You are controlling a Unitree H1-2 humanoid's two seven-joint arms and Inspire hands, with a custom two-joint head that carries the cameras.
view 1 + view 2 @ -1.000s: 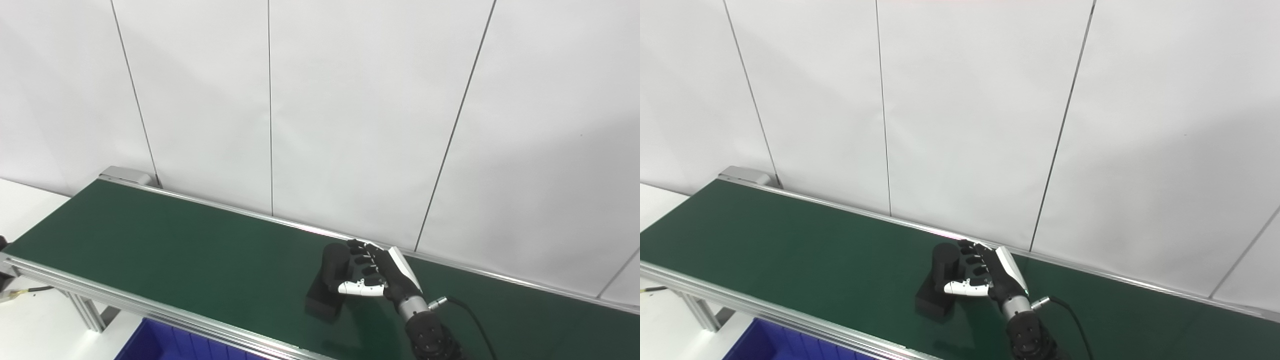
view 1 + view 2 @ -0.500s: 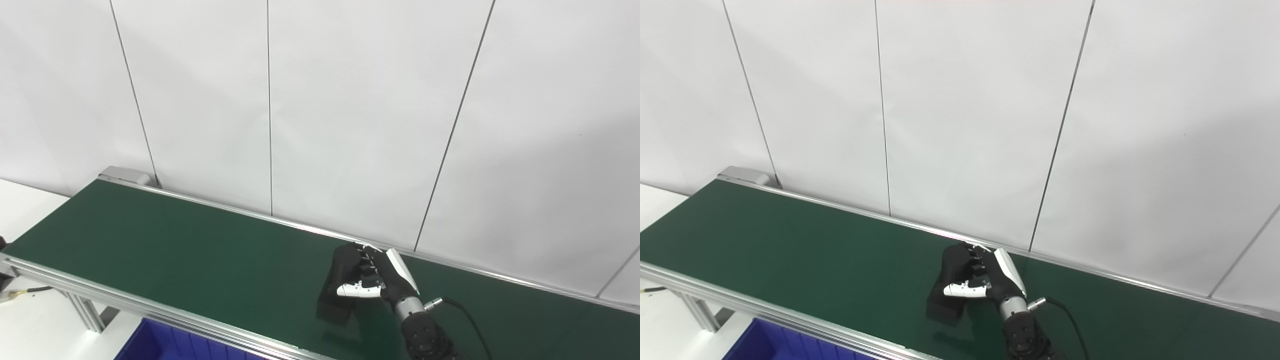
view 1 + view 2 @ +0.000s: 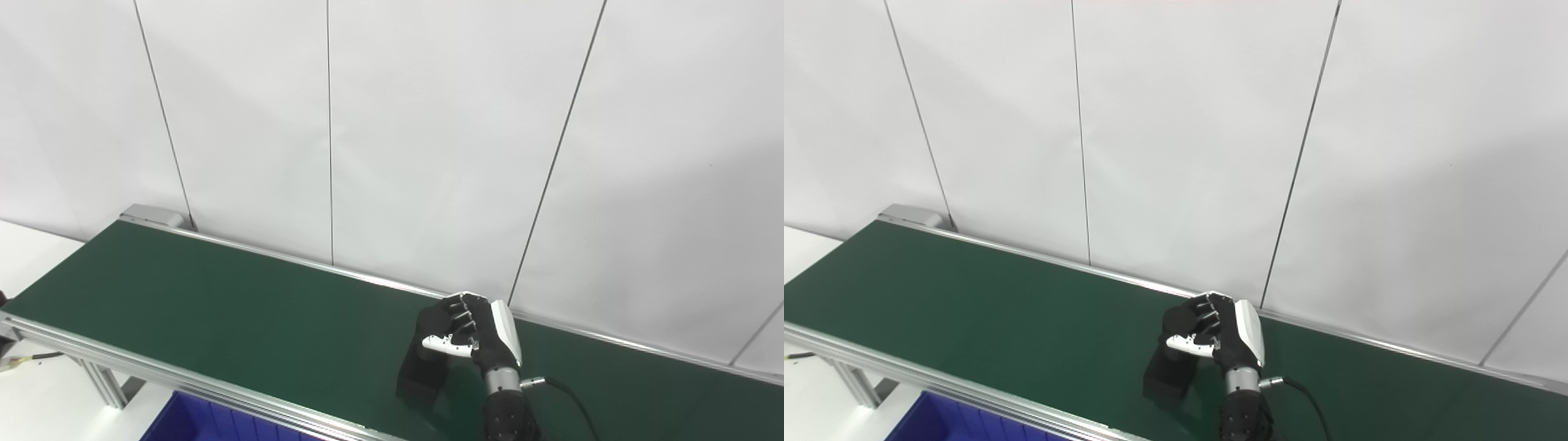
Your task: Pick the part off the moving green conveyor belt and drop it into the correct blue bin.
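Your right hand [image 3: 474, 334] rises upright from its forearm at the bottom edge, fingers and thumb clamped around the black blocky plastic part [image 3: 422, 364] above the dark green conveyor belt [image 3: 214, 306]

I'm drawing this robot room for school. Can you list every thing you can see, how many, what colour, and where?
conveyor belt: one, dark green with silver rails, running from far left to near right.
part: one, black, blocky base with a round top, over the belt in the right hand.
blue bin: one seen, blue, below the belt's near rail, bottom left.
wall panels: white, behind the belt.
table: white, at far left.
cables: two, one black, at the wrist, one black with a yellowish end, at far left below the belt.
right hand: one, black and white, fingers closed round the part.
left hand: not in view.
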